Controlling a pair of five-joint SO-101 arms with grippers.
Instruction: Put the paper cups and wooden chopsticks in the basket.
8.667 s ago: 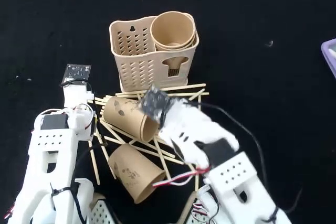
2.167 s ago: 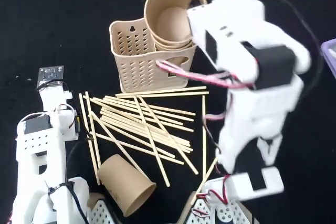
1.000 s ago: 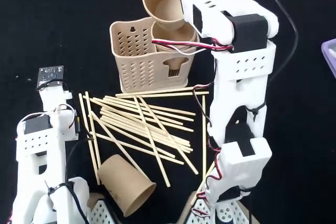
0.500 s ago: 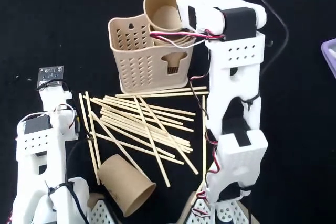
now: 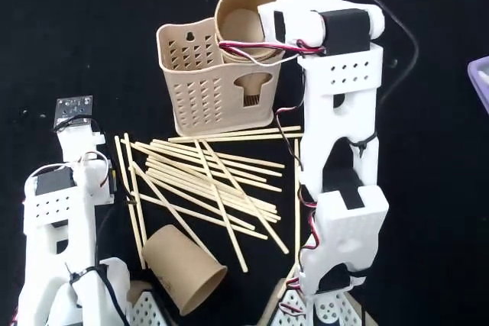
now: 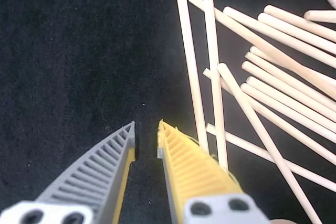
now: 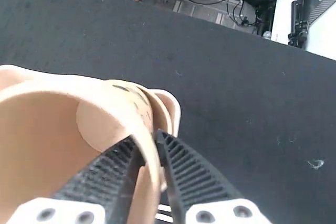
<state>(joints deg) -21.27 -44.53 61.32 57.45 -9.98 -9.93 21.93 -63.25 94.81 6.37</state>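
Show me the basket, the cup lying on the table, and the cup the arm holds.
basket (image 5: 208,101): high view, on its perforated front wall.
lying cup (image 5: 182,268): high view, on its side wall.
held cup (image 7: 44,132): right wrist view, on its inner wall.

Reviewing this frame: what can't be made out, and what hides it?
High view: how many cups sit nested in the basket; the paper cup on top covers them.
Right wrist view: whether that cup is seated; its wall, pinched in the right claw, blocks what lies below.
Left wrist view: the chopsticks' count and full length; the picture's edge cuts them off.
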